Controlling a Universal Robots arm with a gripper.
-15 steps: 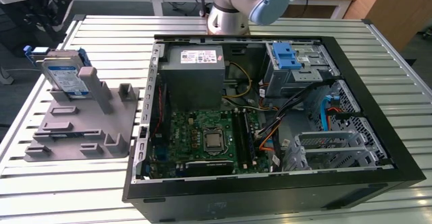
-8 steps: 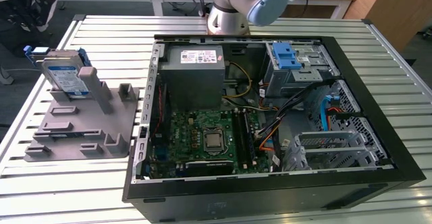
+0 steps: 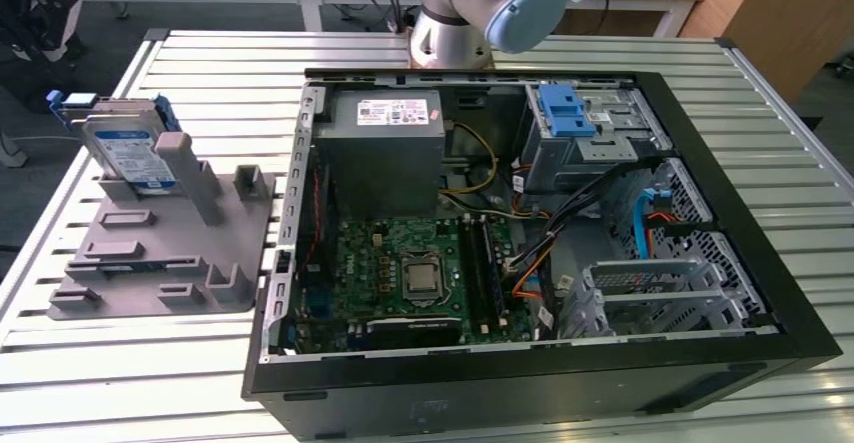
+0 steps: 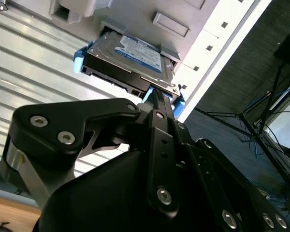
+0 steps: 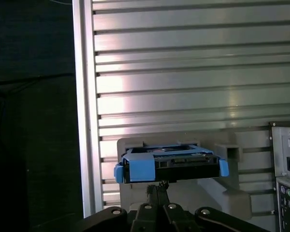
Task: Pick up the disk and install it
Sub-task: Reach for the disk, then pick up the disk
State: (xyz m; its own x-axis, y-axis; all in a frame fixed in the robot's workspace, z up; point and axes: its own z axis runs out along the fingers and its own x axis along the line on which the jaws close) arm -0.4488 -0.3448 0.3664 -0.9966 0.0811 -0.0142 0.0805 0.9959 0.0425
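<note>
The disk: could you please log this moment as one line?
disk: standing in grey fixture, outside case | gripper: facing disk, holding nothing | install: not done

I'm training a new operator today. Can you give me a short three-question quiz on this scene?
1. True or false: the disk already sits inside the computer case.
2. Which colour are the disk's side rails? A red, B blue, C green.
3. Fill in: the disk stands upright in the grey ____ to the exterior view's left of the case.
Key: 1 false; 2 B; 3 stand.
</note>
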